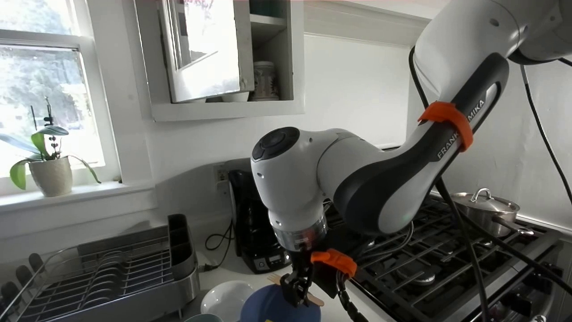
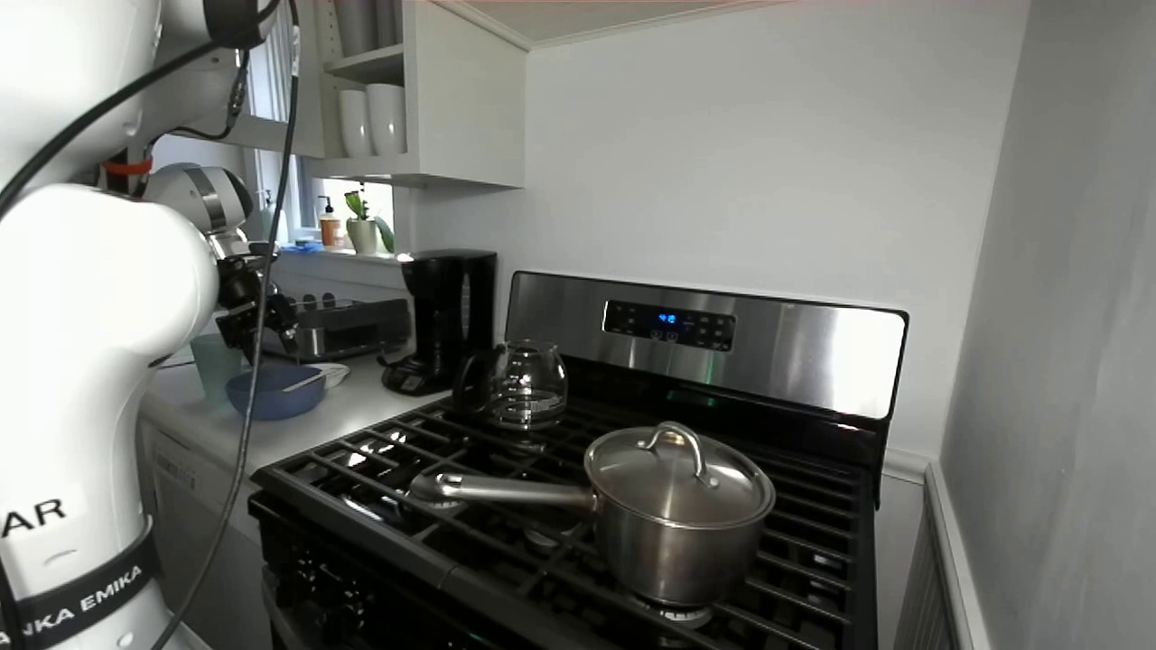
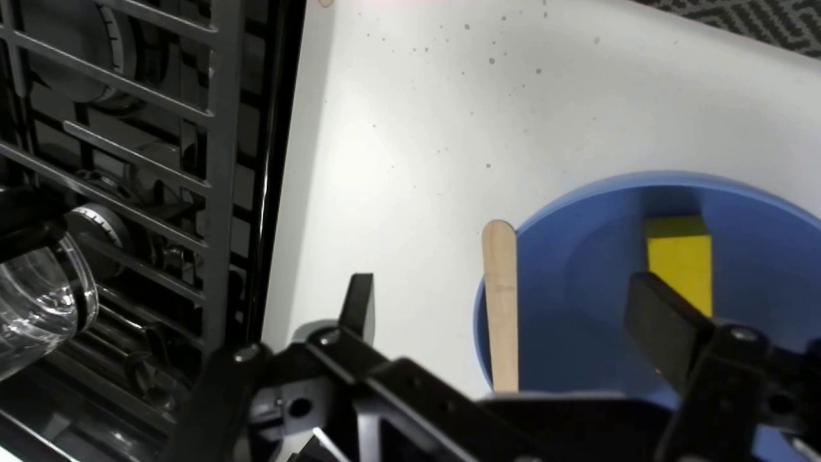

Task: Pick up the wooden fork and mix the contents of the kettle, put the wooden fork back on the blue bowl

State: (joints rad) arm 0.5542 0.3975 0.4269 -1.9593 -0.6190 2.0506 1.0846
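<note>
The pale wooden fork (image 3: 499, 250) lies across the left part of the blue bowl (image 3: 577, 282) in the wrist view, its rounded handle end past the rim. Its tines are hidden there but show in an exterior view, where the fork (image 1: 274, 279) sticks out beyond the bowl (image 1: 263, 306). The fork (image 2: 302, 382) and bowl (image 2: 275, 399) also show in an exterior view. My gripper (image 3: 502, 285) is open and empty above the bowl, with the fork handle between its spread fingers. The gripper also shows in both exterior views (image 1: 298, 293) (image 2: 268, 348). The steel kettle is in view on the stove.
A yellow block (image 3: 683, 266) lies in the bowl. A white dish (image 1: 226, 299) and teal cup (image 2: 211, 366) stand beside it. The coffee maker (image 1: 257, 223) and dish rack (image 1: 129, 268) are behind. A glass carafe (image 2: 526, 388) and the lidded kettle (image 2: 677, 542) stand on the stove.
</note>
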